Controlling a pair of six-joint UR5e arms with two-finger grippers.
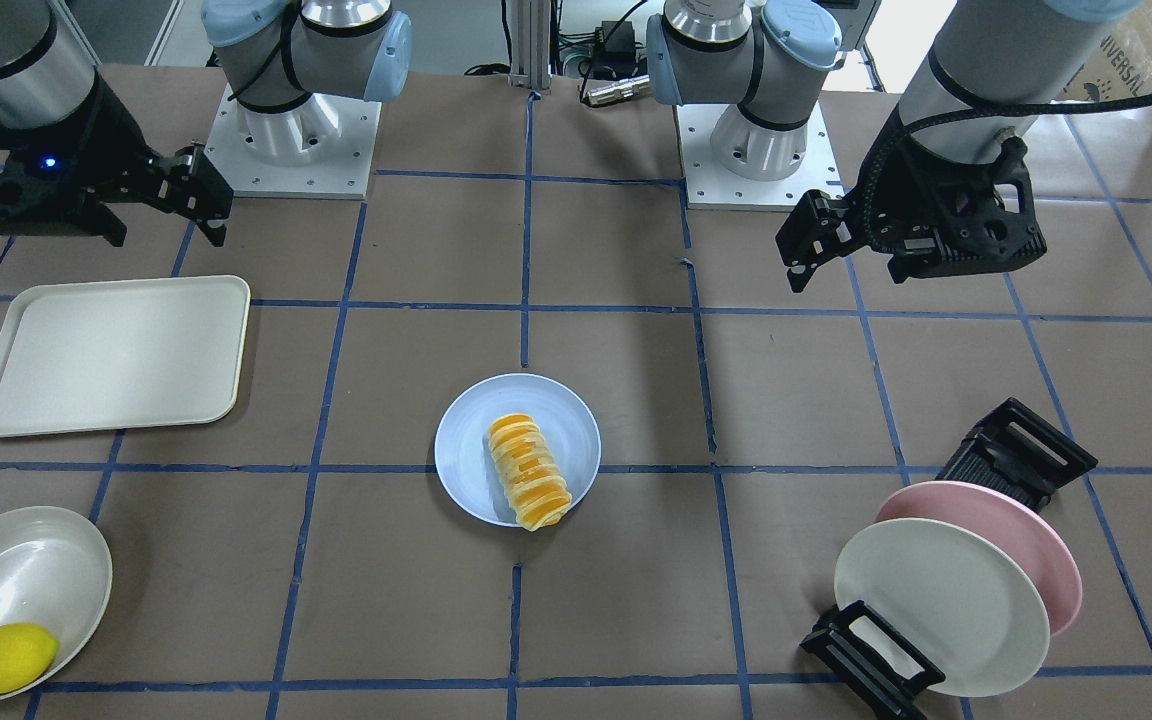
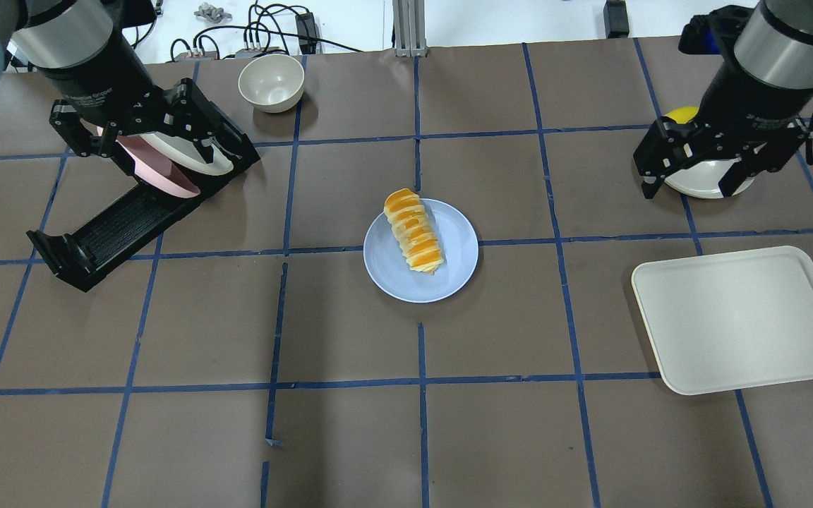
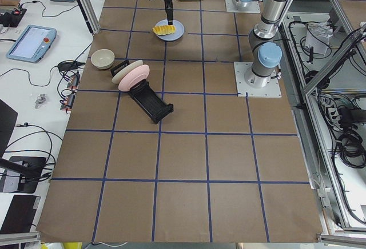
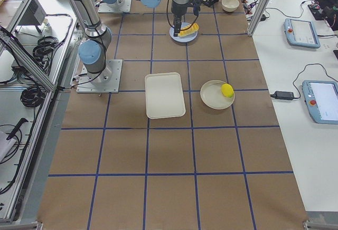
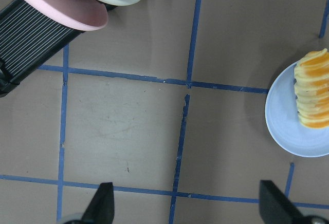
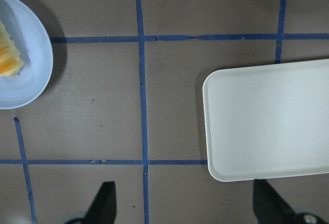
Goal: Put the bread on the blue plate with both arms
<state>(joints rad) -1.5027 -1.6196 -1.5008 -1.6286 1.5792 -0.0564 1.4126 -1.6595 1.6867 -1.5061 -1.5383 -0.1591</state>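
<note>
The bread [image 1: 529, 485], an orange and cream striped roll, lies on the blue plate [image 1: 461, 450] at the table's middle, one end reaching the plate's rim. It also shows in the overhead view [image 2: 413, 231] on the plate [image 2: 459, 271]. My left gripper [image 1: 816, 250] hovers open and empty, well away from the plate, near the dish rack; its wrist view shows the bread [image 5: 312, 98] at the right edge. My right gripper [image 1: 204, 200] hovers open and empty on the other side, above the tray's end; its wrist view shows the plate [image 6: 31, 70] at the left edge.
A cream tray [image 2: 745, 317] lies on my right side. A cream bowl [image 1: 21, 570] holds a yellow lemon [image 1: 1, 660]. A black dish rack [image 1: 1016, 450] holds a pink plate [image 1: 1026, 530] and a cream plate [image 1: 936, 600]. A small bowl [image 2: 271, 81] stands at the far edge.
</note>
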